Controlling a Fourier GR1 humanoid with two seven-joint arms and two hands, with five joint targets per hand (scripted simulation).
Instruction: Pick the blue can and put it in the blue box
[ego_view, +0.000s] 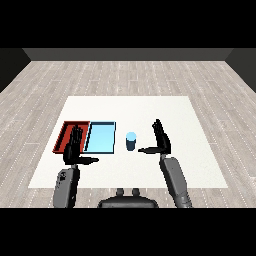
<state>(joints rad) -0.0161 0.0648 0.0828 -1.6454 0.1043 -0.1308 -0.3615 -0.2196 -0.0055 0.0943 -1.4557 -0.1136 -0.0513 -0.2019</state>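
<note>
Both black hands — left (73, 148) overlapping and hiding part of the flat red tray (65, 134), right (161, 141) beside the small blue cylindrical can (131, 141) — are open and empty; it stands upright, just right of the light blue tray (100, 137).

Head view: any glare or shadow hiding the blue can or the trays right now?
Head view: lighting is flat and even, no glare; the blue can stands out against the white table; the left hand overlaps the red tray; the light blue tray shows unobstructed.
</note>
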